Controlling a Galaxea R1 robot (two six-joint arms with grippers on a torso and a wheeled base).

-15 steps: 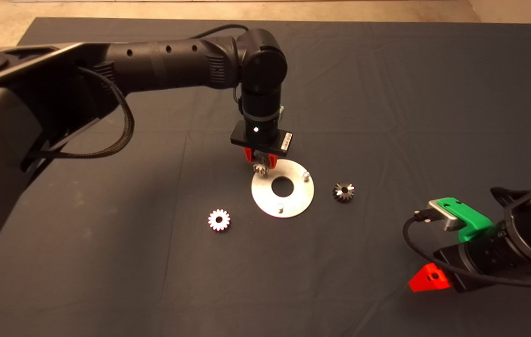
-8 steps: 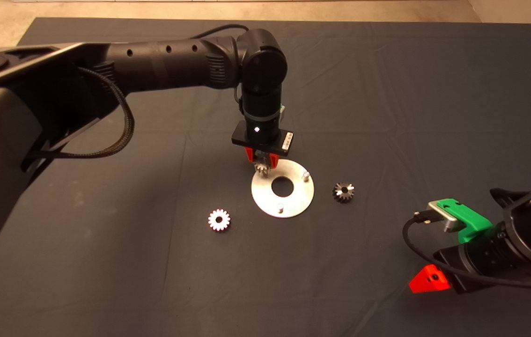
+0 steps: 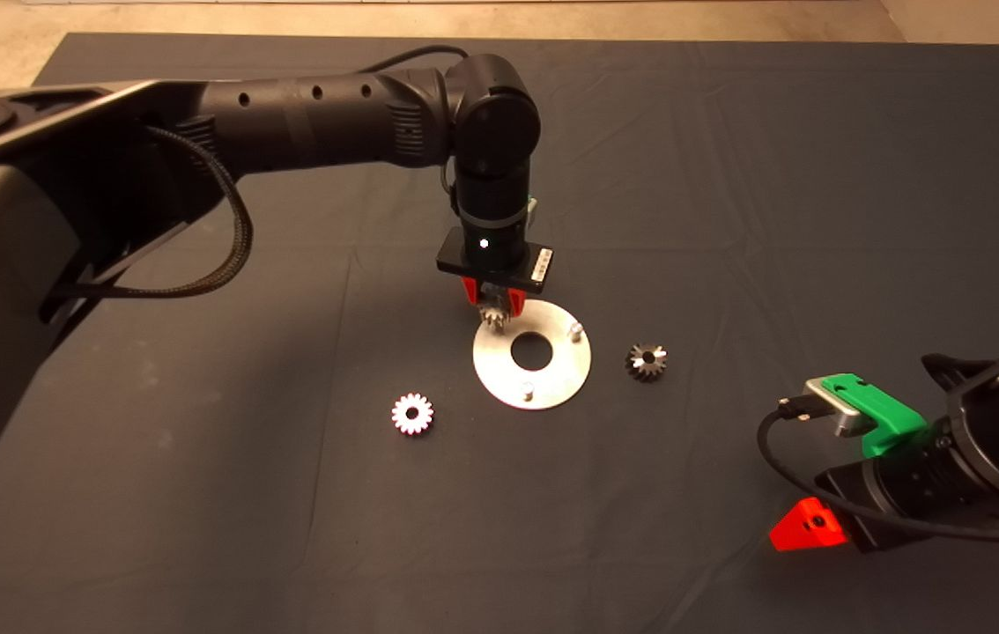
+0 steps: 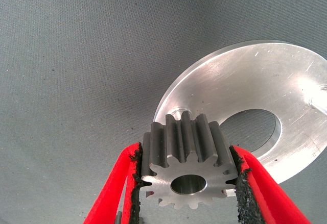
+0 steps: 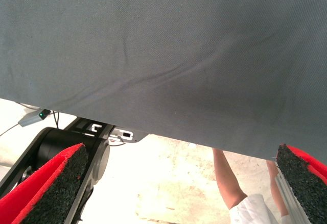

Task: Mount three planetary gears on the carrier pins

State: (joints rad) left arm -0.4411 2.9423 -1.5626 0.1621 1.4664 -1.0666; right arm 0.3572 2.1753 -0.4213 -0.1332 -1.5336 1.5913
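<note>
We see the left gripper (image 3: 494,305) pinching one gear (image 4: 187,169) by its toothed rim between both fingers (image 4: 244,183), the gear's hole facing the wrist camera. In the wrist view a pin (image 4: 178,115) peeks out just behind the gear's rim, at the near edge of the shiny disc (image 3: 552,377); the coming move turns, we judge, on bringing the hole onto that pin, though we cannot tell whether the two already line up. The left arm reaches in from the left and its wrist points straight down over the disc's edge. Two other pins (image 3: 576,328) (image 3: 528,392) stand bare. A pale gear (image 3: 412,413) and a dark gear (image 3: 646,361) lie on the desk (image 3: 728,176), either side of the disc. The right gripper (image 3: 803,526) waits at the lower right, fingers spread wide
</note>
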